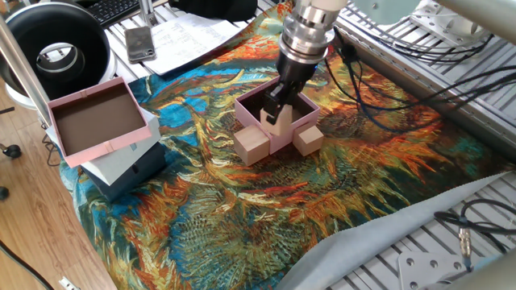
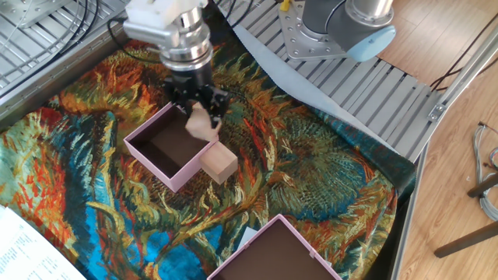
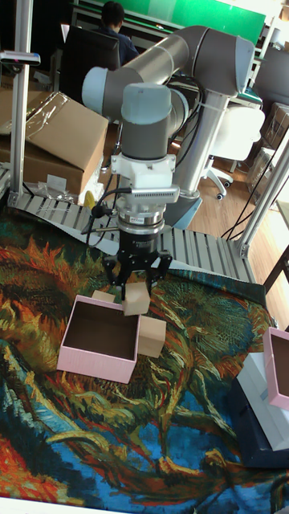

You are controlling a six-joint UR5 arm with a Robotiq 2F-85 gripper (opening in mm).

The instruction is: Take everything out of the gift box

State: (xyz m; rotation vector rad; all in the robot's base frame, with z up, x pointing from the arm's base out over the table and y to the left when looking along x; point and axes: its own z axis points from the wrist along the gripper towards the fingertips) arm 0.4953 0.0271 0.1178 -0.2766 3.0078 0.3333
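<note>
- A table draped in a colourful sunflower-print cloth (image 1: 242,209).
- On the cloth: the pale-pink gift box (image 1: 256,113), with two tan wooden blocks (image 1: 251,145) (image 1: 307,139) just beside it.
- A white and dark blue box (image 1: 129,171) at the cloth's edge.
</note>
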